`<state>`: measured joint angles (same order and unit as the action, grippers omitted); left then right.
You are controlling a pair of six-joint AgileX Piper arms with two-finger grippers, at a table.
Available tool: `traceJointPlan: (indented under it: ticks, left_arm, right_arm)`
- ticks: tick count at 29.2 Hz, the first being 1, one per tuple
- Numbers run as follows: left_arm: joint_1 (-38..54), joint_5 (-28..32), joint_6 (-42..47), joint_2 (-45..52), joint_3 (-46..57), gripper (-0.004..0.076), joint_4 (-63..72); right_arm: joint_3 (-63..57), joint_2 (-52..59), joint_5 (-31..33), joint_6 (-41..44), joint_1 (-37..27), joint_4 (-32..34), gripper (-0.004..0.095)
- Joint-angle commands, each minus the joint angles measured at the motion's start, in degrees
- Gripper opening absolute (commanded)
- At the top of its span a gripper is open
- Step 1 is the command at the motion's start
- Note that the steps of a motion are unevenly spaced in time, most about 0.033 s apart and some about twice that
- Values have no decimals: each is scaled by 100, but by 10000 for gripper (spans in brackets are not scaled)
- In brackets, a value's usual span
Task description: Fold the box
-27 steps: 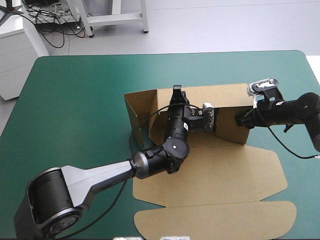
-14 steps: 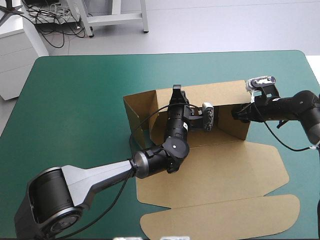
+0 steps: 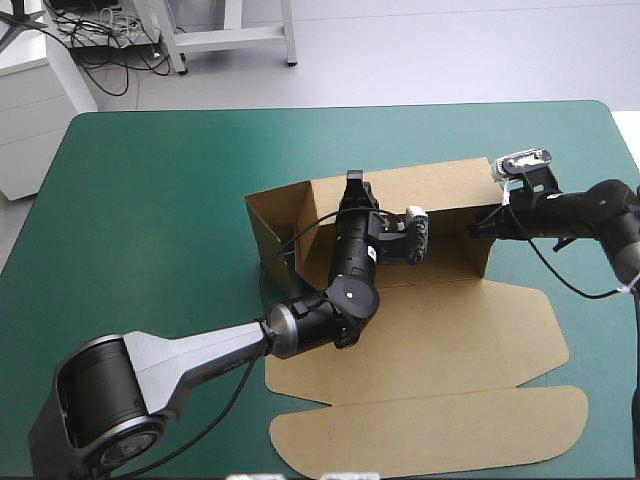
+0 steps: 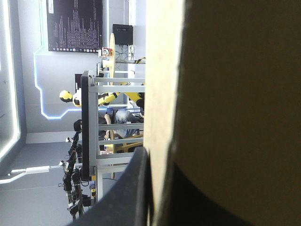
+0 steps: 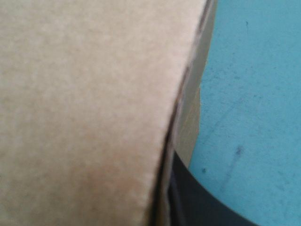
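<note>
Right hand (image 3: 481, 227) has drawn the box (image 3: 440, 340) end wall inward, gripping it.

You can't see the tips of your right gripper (image 3: 483, 226); the box (image 3: 420, 340) wall hides them. In its wrist view, the box is blurred.

box (image 3: 450, 335): brown board, matt, fibrous paper face; cut edge rough and layered in right wrist view. bench cover (image 3: 150, 200), 9 o'clock of box: teal-green, matt, faintly speckled. left gripper (image 3: 353, 183) fingers (image 4: 124, 197): black, smooth, dull sheen.
</note>
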<state>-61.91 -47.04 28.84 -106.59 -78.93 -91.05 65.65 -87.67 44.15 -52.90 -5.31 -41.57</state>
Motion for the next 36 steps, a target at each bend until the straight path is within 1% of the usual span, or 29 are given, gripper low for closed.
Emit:
traceJointPlan:
  ticks: [1, 2, 5, 9, 12, 13, 16, 17, 20, 22, 26, 29, 30, 32, 35, 36]
  left_arm:
    - [-58, 295, 153, 209, -104, 6, -220]
    - [-58, 295, 153, 209, -104, 19, -285]
    - [-58, 295, 153, 209, -104, 102, -550]
    - [-58, 295, 153, 209, -104, 287, -695]
    - [-58, 295, 221, 209, -104, 357, -745]
    - [-58, 295, 221, 209, -104, 359, -807]
    - [-103, 270, 345, 209, -104, 358, -1162]
    - [-129, 232, 409, 209, -104, 358, -1227]
    - [-297, 152, 422, 273, -127, 357, -1227]
    - [-422, 79, 412, 329, -127, 356, -1227]
    - [-811, -203, 397, 553, -127, 356, -1227]
    - [-1073, -383, 305, 846, -127, 342, -1227]
    - [-1122, -455, 305, 992, -127, 318, -1227]
    - [-1145, -580, 305, 1281, -127, 244, -1227]
    - [-1078, -713, 378, 1825, -128, 77, -1227]
    - [-1010, -749, 430, 2031, -128, 11, -1227]
  right_arm:
    - [74, 77, 273, 31, 81, -649, 2]
    - [74, 77, 273, 70, 81, -649, 3]
    - [86, 77, 217, 202, 81, -628, 3]
    - [86, 69, -46, 334, 86, -628, 4]
    - [134, 41, -310, 597, 229, -251, 4]
    - [186, -4, -386, 766, 317, -19, 3]
    - [486, -182, -619, 1421, 554, 578, 3]
    - [627, -268, -701, 1757, 617, 741, 3]
    - [1130, -546, -750, 2347, 645, 873, 4]
    - [1464, -721, -673, 2680, 645, 1040, 4]
    - [2087, -982, -297, 3244, 645, 1550, 3]
    - [2387, -1026, 5, 3382, 645, 1831, 3]
    - [2459, -1014, 95, 3396, 645, 1871, 3]
    - [2644, -958, 340, 3428, 645, 1918, 3]
    - [2910, -834, 835, 3541, 645, 1937, 4]
    - [2999, -797, 996, 3618, 645, 1953, 4]
